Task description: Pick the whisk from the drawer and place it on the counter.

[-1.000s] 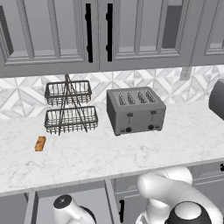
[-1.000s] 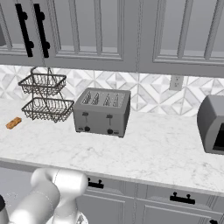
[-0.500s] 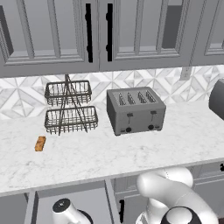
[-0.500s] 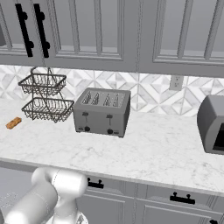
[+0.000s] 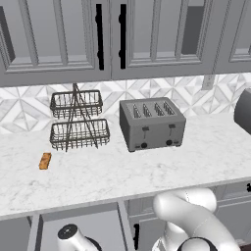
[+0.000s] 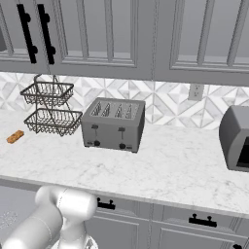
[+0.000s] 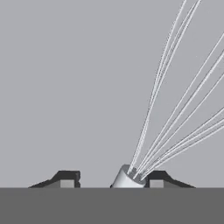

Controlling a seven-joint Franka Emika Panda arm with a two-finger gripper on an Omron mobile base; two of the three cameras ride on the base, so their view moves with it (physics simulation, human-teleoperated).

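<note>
White marble desk [image 5: 147, 171] runs under grey cabinets in the left base view, carrying a wire basket rack [image 5: 77, 120], a toaster [image 5: 151, 123] and a small orange-brown bar [image 5: 45, 161], while the open drawer [image 5: 81, 223] shows below its front edge. From the right base view the same toaster, rack and bar stand along the desk with a dark appliance [image 6: 236, 137] at the far right. Seen from the hand view, the hand [image 7: 113, 180] is spread wide over the drawer's plain grey floor, grasping nothing, and the whisk [image 7: 170, 118] lies with its collar just beside the right fingertip [image 7: 159, 178], wires fanning up and right.
</note>
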